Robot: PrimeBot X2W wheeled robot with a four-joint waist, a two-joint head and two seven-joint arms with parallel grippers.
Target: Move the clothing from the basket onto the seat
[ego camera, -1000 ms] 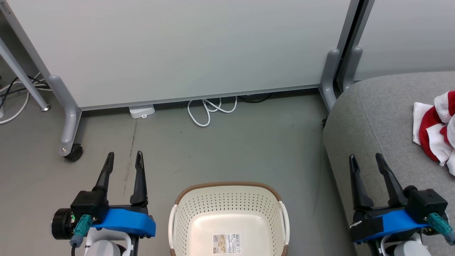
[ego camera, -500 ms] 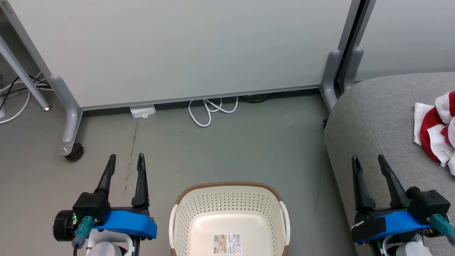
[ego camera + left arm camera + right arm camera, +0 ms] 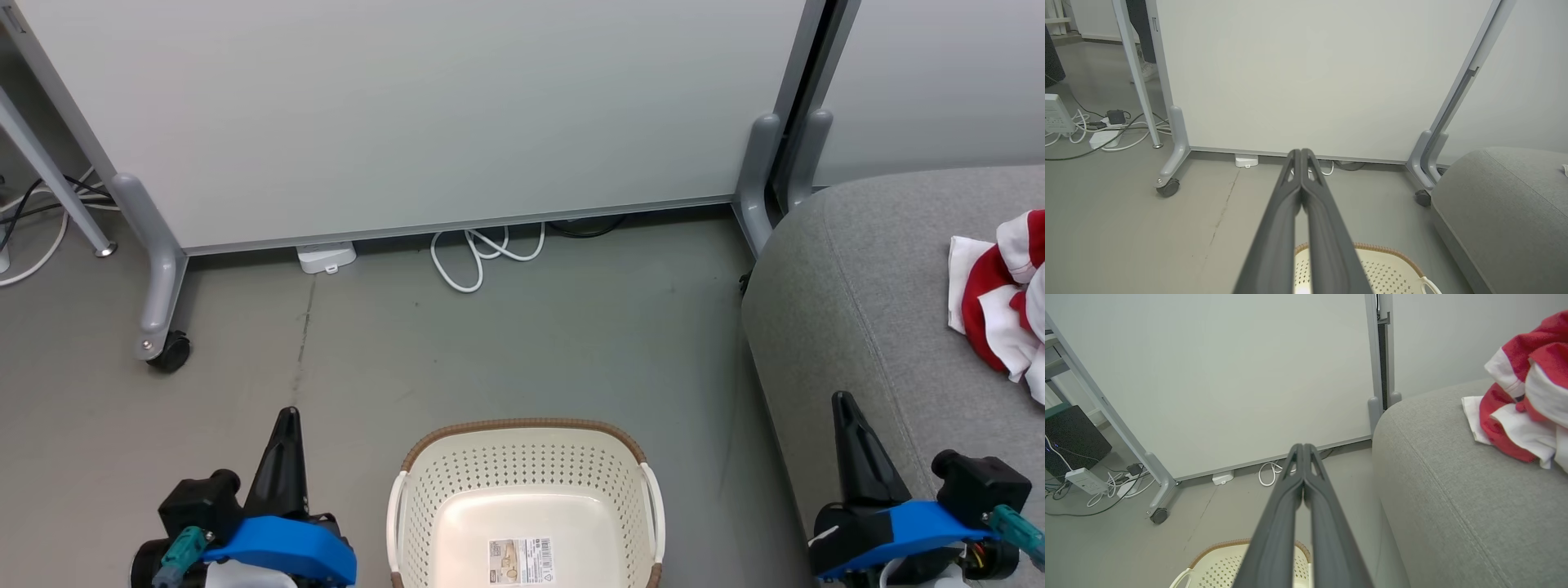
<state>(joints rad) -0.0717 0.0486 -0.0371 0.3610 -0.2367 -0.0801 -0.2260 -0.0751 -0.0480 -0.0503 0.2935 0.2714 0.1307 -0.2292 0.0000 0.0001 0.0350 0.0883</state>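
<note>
Grey floor (image 3: 531, 343) is running beneath a pale partition (image 3: 408, 114) across the top of the head view, with a white cable (image 3: 473, 253) lying looped at its foot. At the bottom centre the basket (image 3: 522, 423) is sitting upright on the floor with its mouth facing up. Its bottom is showing bare apart from a label (image 3: 522, 559), so nothing is waiting inside to be lifted.

The clothing (image 3: 992, 302) is lying in a crumpled red-and-white heap at the right edge of the frame, resting on the seat (image 3: 865, 269), which is taking up the right side just beside the basket. That is where the task wants it, so the job is looking finished. The heap is running off the frame, though, so its full extent cannot be told.

The left end effector (image 3: 286, 415) is hanging at the lower left over the floor beside the basket, its two dark fingers pressed together into one point with nothing between them. The right end effector (image 3: 841, 402) is hanging at the lower right over the seat's front edge, likewise closed and empty, well apart from the clothing. Both are pointing up the frame and touching neither basket nor garments. Held low on either side, they are reading as a rest pose: nothing is left to grip, and the heap is lying undisturbed.
</note>
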